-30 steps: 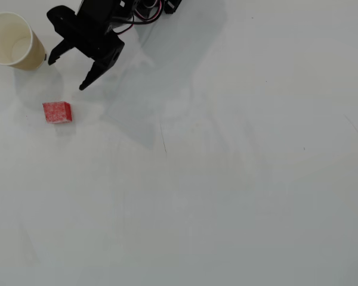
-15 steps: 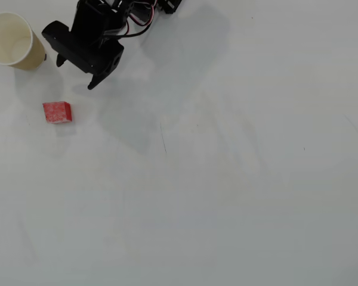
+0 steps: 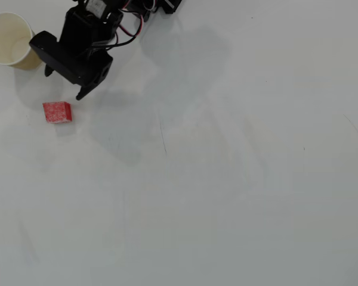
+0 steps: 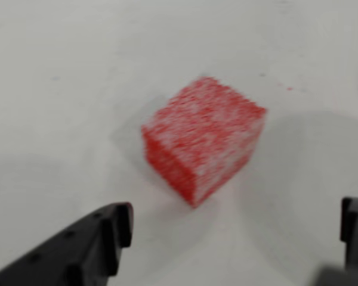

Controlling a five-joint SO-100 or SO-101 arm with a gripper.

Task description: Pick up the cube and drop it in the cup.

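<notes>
A: Now, count? One cube [image 3: 57,111], one cup [image 3: 11,40], one gripper [image 3: 64,84].

B: Materials?

A: Cube red, speckled whitish, blocky; cup tan paper, cream inside, round rim.

B: Position?

A: Cube lies on the white table [image 3: 227,179], just below the gripper in overhead view, untouched. Jaws spread wide, empty.

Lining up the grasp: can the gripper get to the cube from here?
Probably yes. The gripper is open just above the cube in the overhead view, nothing lies between them, and the cup stands aside.
</notes>
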